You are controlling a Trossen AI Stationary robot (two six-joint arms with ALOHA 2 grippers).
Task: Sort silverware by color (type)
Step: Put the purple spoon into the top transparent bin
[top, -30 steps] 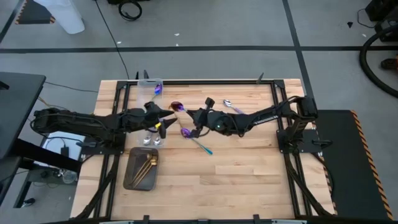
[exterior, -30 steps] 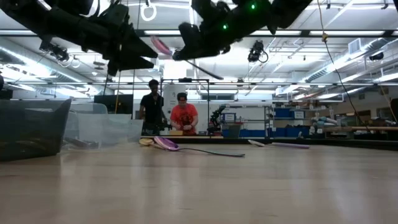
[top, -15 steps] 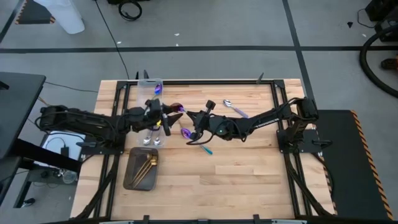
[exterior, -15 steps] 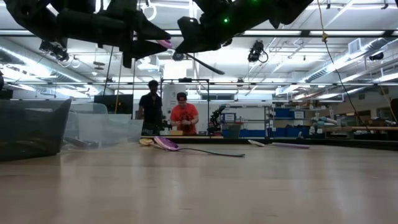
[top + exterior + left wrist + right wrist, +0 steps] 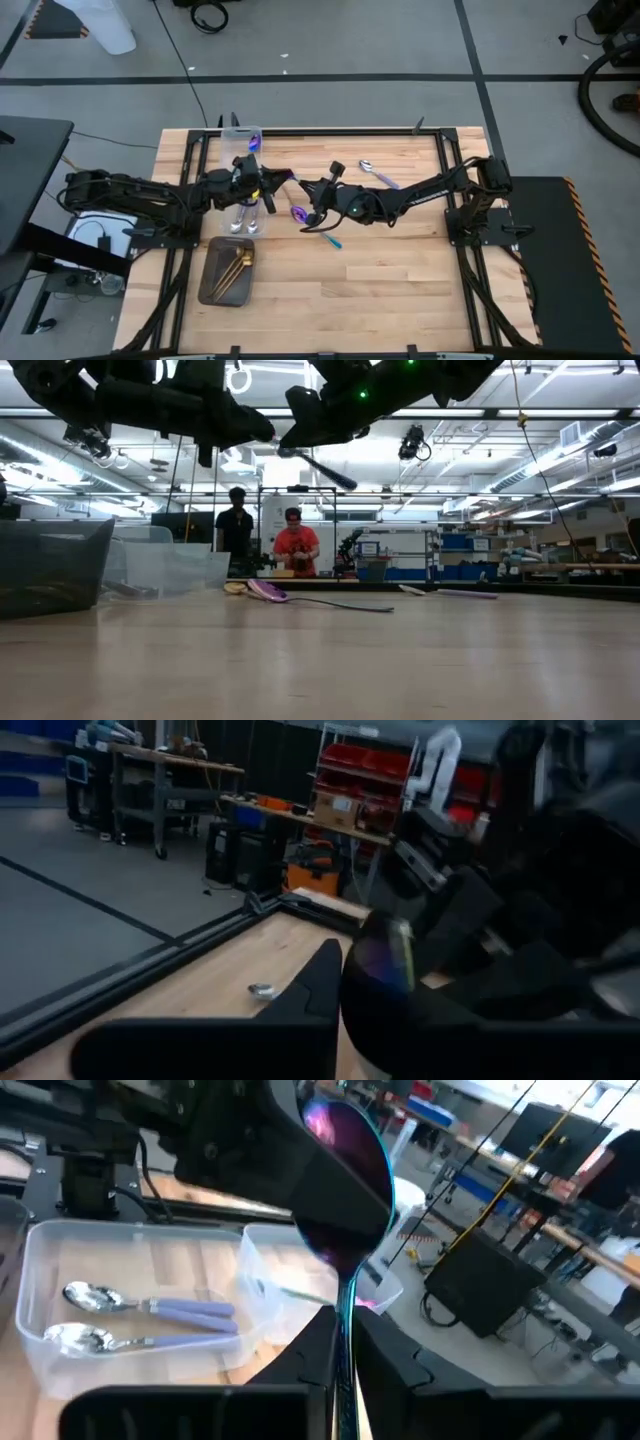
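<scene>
Above mid-table, the right gripper [image 5: 306, 188] pinches a purple spoon [image 5: 345, 1180] by its handle. The left gripper [image 5: 268, 183] grips that spoon's bowl.

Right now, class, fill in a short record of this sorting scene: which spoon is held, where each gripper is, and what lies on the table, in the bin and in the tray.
Held spoon: iridescent purple spoon, raised above the table
Right gripper: shut on that spoon's handle
Left gripper: right at the spoon's bowl
Loose on table: second purple spoon; silver spoon
Clear bin: two silver spoons in one compartment
Grey tray: gold spoons
</scene>
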